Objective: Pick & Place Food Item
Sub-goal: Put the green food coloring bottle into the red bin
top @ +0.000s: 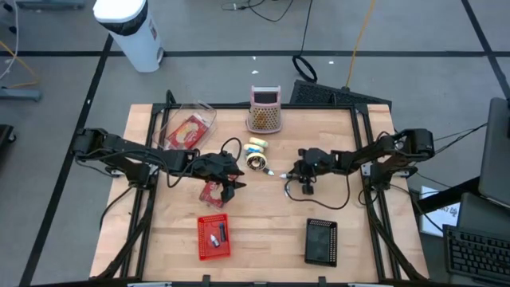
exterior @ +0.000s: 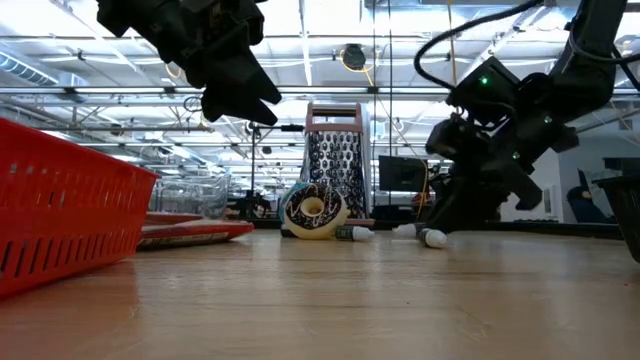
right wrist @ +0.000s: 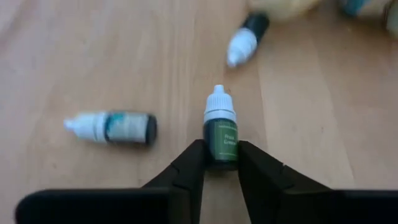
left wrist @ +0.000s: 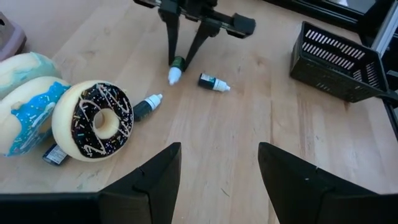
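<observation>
A: So, status? 
B: Right claw point(right wrist: 221, 163) clamped on small green dropper bottle point(right wrist: 221, 134), mid-table point(top: 263, 231). Left claw point(left wrist: 217, 171) apart, idle. 
A: Remaining? 
B: Lift and place, I'd judge.

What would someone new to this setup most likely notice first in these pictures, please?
Probably the right gripper near the middle of the table, its fingers closed around a small green dropper bottle, with two more such bottles lying close by. Next comes the chocolate-iced donut with sprinkles just beside them, in front of a pink-topped grater. The left gripper hangs open above the table, near a red basket.
</observation>
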Controlling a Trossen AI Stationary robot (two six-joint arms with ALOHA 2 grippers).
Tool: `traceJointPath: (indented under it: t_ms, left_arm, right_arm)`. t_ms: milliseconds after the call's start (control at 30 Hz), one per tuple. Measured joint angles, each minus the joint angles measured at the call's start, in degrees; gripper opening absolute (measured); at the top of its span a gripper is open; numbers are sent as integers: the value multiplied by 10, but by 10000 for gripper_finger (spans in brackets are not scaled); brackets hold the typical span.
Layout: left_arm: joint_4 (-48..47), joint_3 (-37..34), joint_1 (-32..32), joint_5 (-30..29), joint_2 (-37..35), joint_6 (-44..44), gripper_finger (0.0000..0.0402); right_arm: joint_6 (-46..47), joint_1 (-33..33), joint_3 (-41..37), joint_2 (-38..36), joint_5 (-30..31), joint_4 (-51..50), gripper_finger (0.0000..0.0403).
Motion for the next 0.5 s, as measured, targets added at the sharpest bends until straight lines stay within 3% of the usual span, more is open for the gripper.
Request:
traceJointPath:
  t_ms: [133, 333, 500]
  left_arm:
    - [23, 0, 0, -22, 0, -1, 216]
    - [88, 0, 0, -31, 0, -48, 216]
    - [143, 0, 1, -70, 0, -105, 216]
  right_arm:
    - [-5, 0, 0, -9, 0, 42, 57]
    - [-23, 18, 0, -22, 4, 134, 75]
    - [-65, 44, 5, -31, 62, 200, 68]
